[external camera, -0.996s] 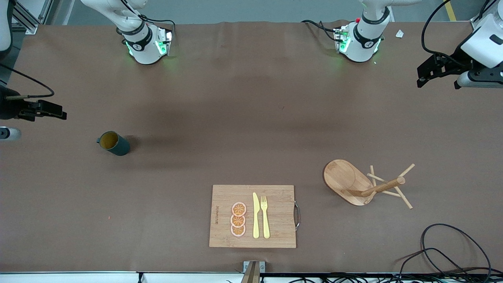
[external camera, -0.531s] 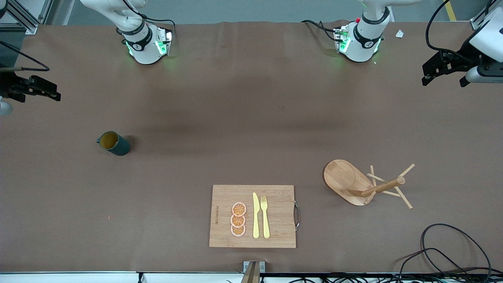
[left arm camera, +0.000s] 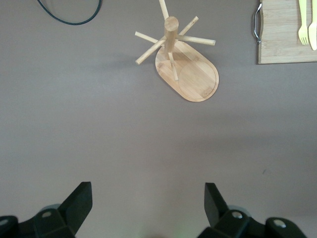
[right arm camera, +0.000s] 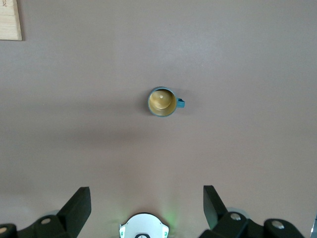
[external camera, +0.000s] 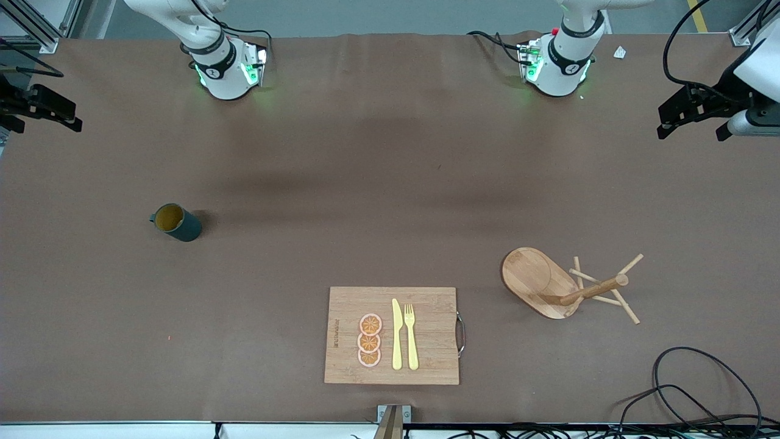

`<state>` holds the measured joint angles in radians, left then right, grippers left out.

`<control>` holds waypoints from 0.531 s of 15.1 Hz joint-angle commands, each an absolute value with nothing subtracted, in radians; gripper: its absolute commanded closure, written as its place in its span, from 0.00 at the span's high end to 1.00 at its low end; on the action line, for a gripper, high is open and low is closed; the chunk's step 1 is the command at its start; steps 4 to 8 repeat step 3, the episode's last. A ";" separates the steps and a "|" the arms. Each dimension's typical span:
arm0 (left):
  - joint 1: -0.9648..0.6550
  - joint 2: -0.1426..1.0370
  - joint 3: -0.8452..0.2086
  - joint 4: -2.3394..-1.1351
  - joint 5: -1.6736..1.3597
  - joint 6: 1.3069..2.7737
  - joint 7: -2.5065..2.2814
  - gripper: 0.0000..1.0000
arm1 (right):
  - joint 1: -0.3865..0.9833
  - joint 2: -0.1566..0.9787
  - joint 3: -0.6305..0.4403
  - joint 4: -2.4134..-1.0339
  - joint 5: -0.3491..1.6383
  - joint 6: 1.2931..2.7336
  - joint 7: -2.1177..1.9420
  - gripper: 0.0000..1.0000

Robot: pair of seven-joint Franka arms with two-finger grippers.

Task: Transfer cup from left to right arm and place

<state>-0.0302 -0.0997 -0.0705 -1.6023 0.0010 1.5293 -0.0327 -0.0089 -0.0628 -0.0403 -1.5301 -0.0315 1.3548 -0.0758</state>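
Observation:
The dark teal cup (external camera: 175,222) stands upright on the brown table toward the right arm's end, its ochre inside showing. It also shows in the right wrist view (right arm camera: 162,102), handle to one side. My right gripper (external camera: 61,116) is open and empty, high over the table's edge at that end, well apart from the cup; its jaws (right arm camera: 146,206) stand wide. My left gripper (external camera: 676,116) is open and empty, high over the left arm's end of the table; in the left wrist view (left arm camera: 147,203) only bare table lies between its fingers.
A wooden mug tree (external camera: 570,286) on an oval base stands toward the left arm's end and shows in the left wrist view (left arm camera: 185,64). A cutting board (external camera: 426,305) with orange slices, a yellow knife and a fork lies near the front edge. Black cables (external camera: 688,390) lie at the near corner.
My right gripper has drawn away from the cup, toward the bases' side at the table's end. My left gripper has shifted slightly. The cup has not moved.

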 commanded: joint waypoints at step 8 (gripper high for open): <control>-0.032 -0.087 -0.069 -1.578 -0.020 1.516 -0.023 1.00 | -0.043 -0.100 -0.048 -1.557 0.014 1.367 -0.060 1.00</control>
